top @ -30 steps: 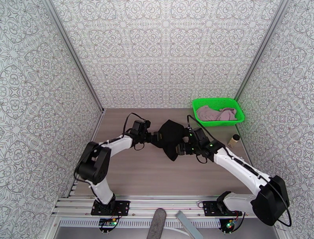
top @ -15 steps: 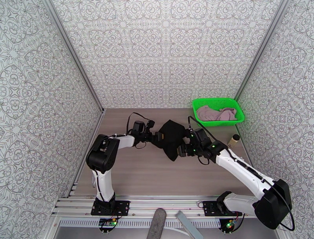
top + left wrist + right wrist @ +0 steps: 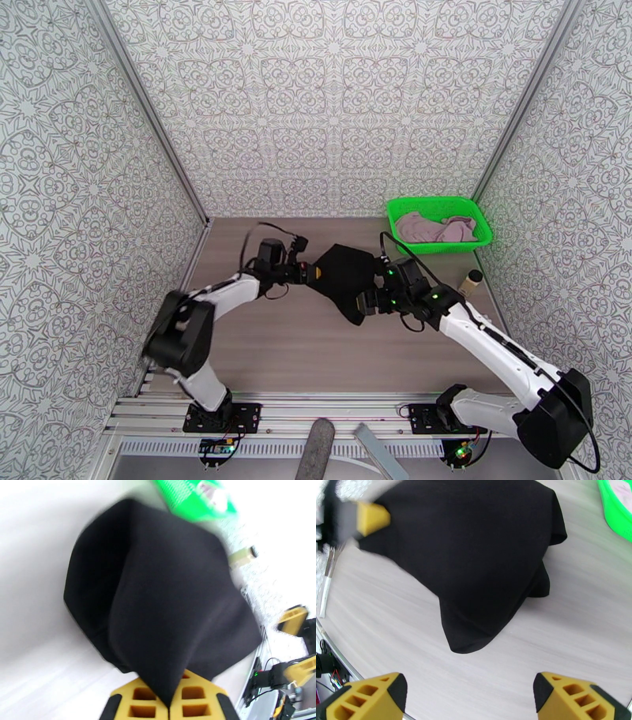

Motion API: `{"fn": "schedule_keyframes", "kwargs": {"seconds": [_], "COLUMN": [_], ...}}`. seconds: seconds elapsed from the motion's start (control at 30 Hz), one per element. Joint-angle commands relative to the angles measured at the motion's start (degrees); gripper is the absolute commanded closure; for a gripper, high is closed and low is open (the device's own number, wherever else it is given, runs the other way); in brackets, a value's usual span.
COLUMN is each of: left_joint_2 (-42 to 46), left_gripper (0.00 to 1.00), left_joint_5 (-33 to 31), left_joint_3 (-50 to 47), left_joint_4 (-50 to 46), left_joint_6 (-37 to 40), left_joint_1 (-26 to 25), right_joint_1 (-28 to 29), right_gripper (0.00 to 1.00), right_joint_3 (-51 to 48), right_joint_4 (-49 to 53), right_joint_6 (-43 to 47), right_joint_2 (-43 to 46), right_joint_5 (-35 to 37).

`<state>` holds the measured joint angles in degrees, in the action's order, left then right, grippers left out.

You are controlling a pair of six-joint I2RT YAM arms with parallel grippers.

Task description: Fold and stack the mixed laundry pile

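1 garment [image 3: 344, 276] lies mid-way across the table [image 3: 268, 347], between the 2 grippers: left gripper [image 3: 314, 274] touching its left corner, right gripper [image 3: 366, 304] just beside its near-right edge. Basket [image 3: 483, 237] sits at the table's far-right corner with the 2nd garment [image 3: 436, 228] in it. A small container [image 3: 472, 282] stands near the basket, in front of it.
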<state>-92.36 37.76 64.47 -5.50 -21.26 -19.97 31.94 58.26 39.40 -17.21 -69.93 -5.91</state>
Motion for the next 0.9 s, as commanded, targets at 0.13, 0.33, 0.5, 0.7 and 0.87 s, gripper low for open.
{"fn": "schedule_keyframes", "kwargs": {"seconds": [0.13, 0.33, 0.5, 0.7, 0.87], "left_joint_2": [7.59, 9.75, 10.29, 10.56, 10.76], "left_gripper": [1.0, 1.0, 1.0, 1.0, 1.0], "left_joint_5": [-17.76, -22.82, -22.99, -22.32, -21.35], "left_joint_3": [20.26, 24.8, 26.93, 30.07, 30.71], "left_joint_4": [-35.63, -44.63, -46.35, -42.91, -38.75], "left_joint_6": [9.48, 4.53, -3.68, -15.08, -26.15], "left_joint_1": [-4.65, -6.58, -5.89, -6.65, -6.06], "right_joint_1": [-0.3, -0.44, 0.15, 5.21, 13.62], "right_gripper": [0.04, 0.01, 0.01, 0.01, 0.01], "right_joint_3": [14.61, 22.5, 19.21, 8.18, -1.22], "right_joint_4": [0.55, -1.02, -6.61, -11.13, -14.79], "right_joint_6": [4.97, 3.85, 7.81, 9.48, 2.63], "right_joint_2": [-8.22, -15.59, -14.3, -6.39, -0.53], "right_joint_5": [-4.2, -8.71, -17.28, -14.4, -1.21]}}
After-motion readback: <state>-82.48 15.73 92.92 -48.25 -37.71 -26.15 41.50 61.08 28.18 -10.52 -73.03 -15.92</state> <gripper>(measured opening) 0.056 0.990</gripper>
